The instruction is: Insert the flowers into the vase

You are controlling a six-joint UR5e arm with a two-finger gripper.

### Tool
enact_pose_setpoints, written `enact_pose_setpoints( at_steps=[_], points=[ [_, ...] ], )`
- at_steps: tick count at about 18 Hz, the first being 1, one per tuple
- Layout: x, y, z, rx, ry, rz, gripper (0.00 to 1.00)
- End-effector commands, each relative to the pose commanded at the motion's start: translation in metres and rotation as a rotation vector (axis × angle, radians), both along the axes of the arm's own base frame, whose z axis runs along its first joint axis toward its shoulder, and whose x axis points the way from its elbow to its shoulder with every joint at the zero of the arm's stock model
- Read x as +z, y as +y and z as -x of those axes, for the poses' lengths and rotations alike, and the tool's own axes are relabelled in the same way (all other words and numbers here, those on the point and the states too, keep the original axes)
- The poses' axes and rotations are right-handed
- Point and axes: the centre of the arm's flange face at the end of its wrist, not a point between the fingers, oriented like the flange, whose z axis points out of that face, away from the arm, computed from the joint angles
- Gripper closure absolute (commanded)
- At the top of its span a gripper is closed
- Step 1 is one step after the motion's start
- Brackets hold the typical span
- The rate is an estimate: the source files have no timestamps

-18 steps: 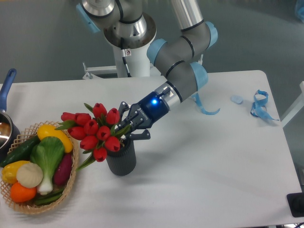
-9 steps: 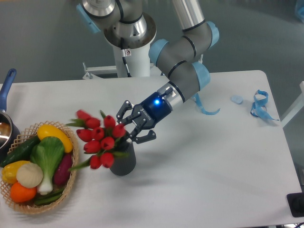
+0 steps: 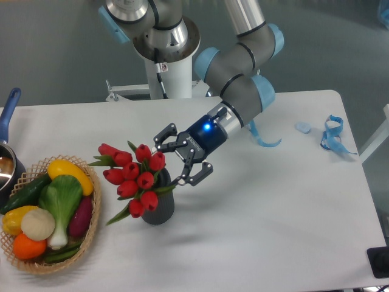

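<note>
1. Nearest the camera, the white rectangular table (image 3: 255,243) fills most of the view, its front edge cut off by the frame; a small black object (image 3: 380,261) sits at the lower right corner, too cropped to identify.
2. On the left, close to the front, a round wicker basket (image 3: 91,234) holds colourful vegetables (image 3: 51,210): a yellow pepper, a green leafy one, a purple one, a white round one and an orange one among them.
3. Just behind the basket, at the left edge, a metal pot with a blue handle (image 3: 9,109) is partly out of view.
4. Right of the basket, and apart from it, stands the dark grey ribbed cylindrical vase (image 3: 159,207), upright on the table.
5. A bunch of red tulip buds with green leaves (image 3: 137,176) sits in the mouth of the vase and leans to the left, so the heads hang out over the table toward the basket; one long leaf droops down beside the vase wall.
6. The black two-finger gripper (image 3: 182,161) sits just to the upper right of the tulip heads, above the vase. Its fingers are spread wide and hold nothing; one finger (image 3: 165,135) is close to the topmost buds, and whether it touches them cannot be told.
7. Farther back on the right lie a strip of light blue ribbon (image 3: 264,141), a small pale blue piece (image 3: 302,127) and a tangled blue ribbon (image 3: 333,134).
8. Beyond the table, the grey and blue robot arm (image 3: 237,85) rises from its white pedestal (image 3: 167,76) against a grey floor.
</note>
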Motion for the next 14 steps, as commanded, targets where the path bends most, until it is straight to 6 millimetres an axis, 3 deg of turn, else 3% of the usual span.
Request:
enact_pose_setpoints(
  at_steps=[3, 6, 9, 11, 14],
  points=[
    [0.038, -0.023, 0.013, 0.058, 0.165, 0.120, 0.00],
    [0.063, -0.038, 0.027, 0.110, 0.321, 0.272, 0.00],
    [0.105, -0.056, 0.032, 0.181, 0.474, 0.403, 0.00],
    [0.145, -0.081, 0.054, 0.280, 0.520, 0.433, 0.00],
    [0.178, -0.099, 0.061, 0.312, 0.559, 0.569, 0.00]
  ],
)
